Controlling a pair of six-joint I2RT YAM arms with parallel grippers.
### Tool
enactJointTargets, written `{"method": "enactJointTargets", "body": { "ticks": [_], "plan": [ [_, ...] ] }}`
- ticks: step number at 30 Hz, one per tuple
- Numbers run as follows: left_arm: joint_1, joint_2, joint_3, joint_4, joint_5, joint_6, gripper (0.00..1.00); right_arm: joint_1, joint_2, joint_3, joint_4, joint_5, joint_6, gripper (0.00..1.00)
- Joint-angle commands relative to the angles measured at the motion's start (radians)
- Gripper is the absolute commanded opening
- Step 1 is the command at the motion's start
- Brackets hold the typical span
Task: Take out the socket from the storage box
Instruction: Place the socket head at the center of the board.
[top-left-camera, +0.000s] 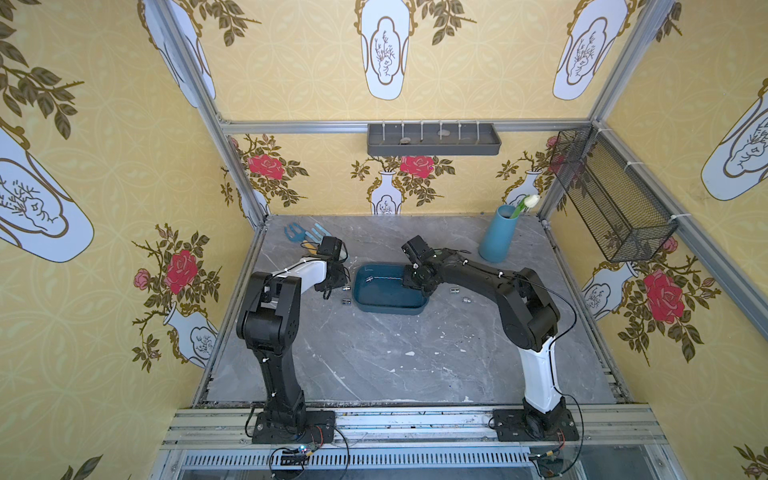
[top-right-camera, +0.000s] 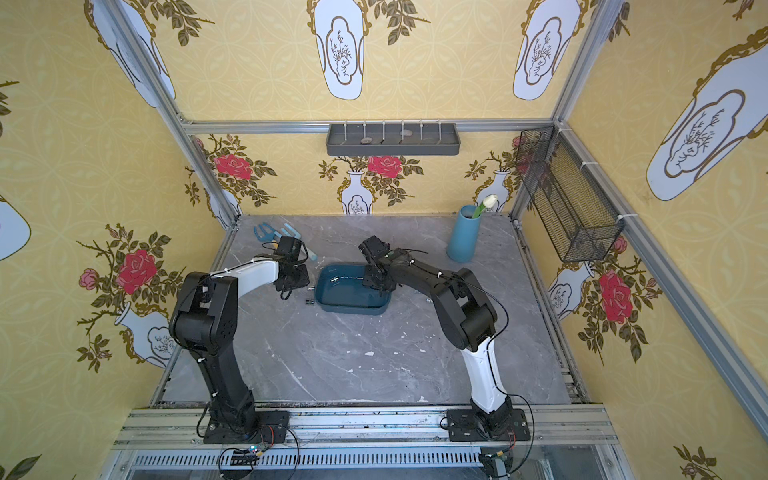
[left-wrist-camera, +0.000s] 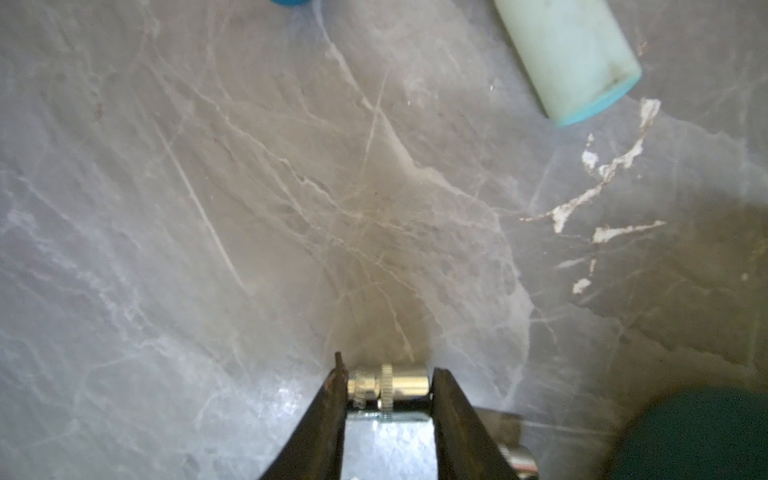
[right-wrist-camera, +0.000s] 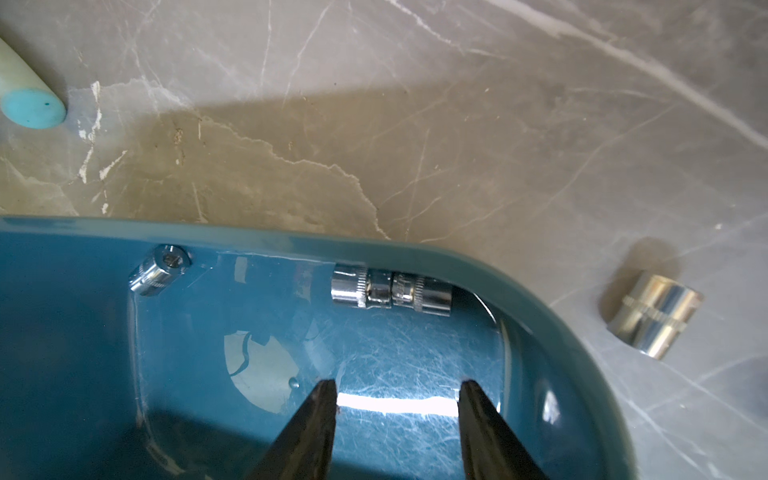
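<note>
1. Garden tools (top-left-camera: 295, 232): blue, lying at the far left corner of the table (top-left-camera: 395, 353).
2. Left gripper (left-wrist-camera: 387, 382): jaws drawn in against both ends of a small chrome socket (left-wrist-camera: 399, 380), just left of the storage box (top-left-camera: 386, 309). Whether it is lifted or resting on the table cannot be told.
3. Two loose sockets (top-left-camera: 345, 287): on the table, just beside the box's left wall.
4. Storage box: teal tub, mid-table. Along its far wall lie one small socket (right-wrist-camera: 160, 270) and a pair of sockets (right-wrist-camera: 390, 291) end to end near a rounded corner.
5. Right gripper (right-wrist-camera: 397, 384): jaws standing apart, holding nothing, above the box floor near the pair.
6. Two further sockets (top-left-camera: 454, 289): on the table right of the box.
7. Vase (top-left-camera: 496, 237): blue, upright, far right, holding a white tulip (top-left-camera: 531, 201).
</note>
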Motion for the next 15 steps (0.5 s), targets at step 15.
{"method": "enactJointTargets", "body": {
  "ticks": [15],
  "plan": [
    [-0.010, -0.067, -0.087, -0.018, 0.085, -0.016, 0.30, 0.000, -0.025, -0.012, 0.025, 0.018, 0.000, 0.52]
  ]
}}
